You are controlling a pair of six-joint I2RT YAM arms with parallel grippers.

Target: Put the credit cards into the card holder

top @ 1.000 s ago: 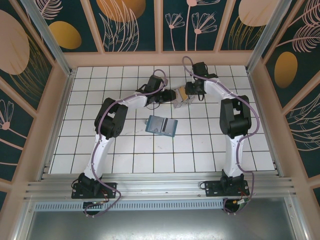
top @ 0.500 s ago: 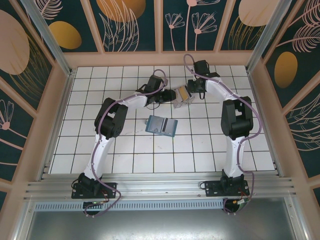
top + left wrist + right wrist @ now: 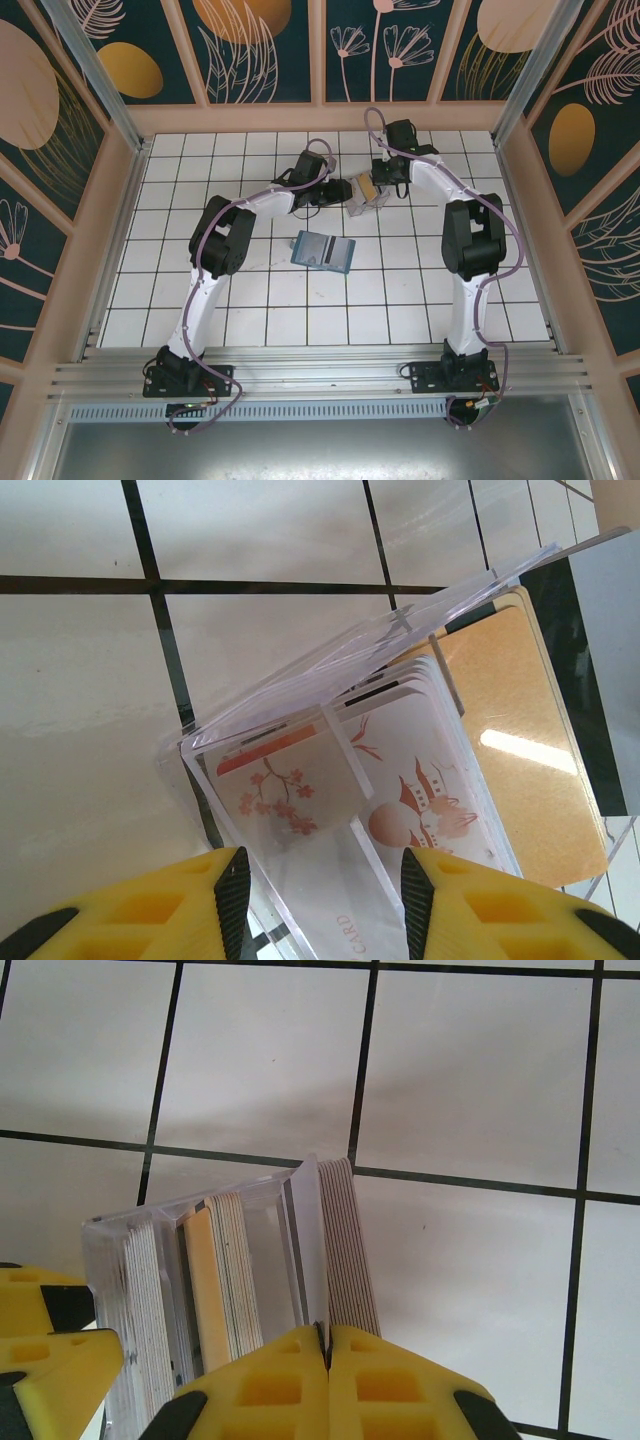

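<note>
The credit cards [image 3: 420, 780] stand on edge in a clear acrylic stand [image 3: 300, 680] at the back middle of the table, a gold one [image 3: 510, 740] behind the pale printed ones. My left gripper [image 3: 322, 905] straddles the stand's near end, one pad on each side. In the right wrist view, my right gripper [image 3: 326, 1345] is shut on a thin pale card at the left face of the grey card stack [image 3: 345, 1240]. The card holder [image 3: 322, 250], a teal-blue wallet, lies open and flat, nearer than both grippers [image 3: 362, 190].
The left gripper's yellow fingers [image 3: 50, 1350] sit at the stand's [image 3: 260, 1250] other end, close to my right fingers. Wooden walls [image 3: 320, 118] run behind the stand, with bare white grid tiles [image 3: 260, 300] around the wallet.
My right gripper has closed from half open to shut at the stand. The right arm shifted slightly. The left gripper and the wallet have not moved.
</note>
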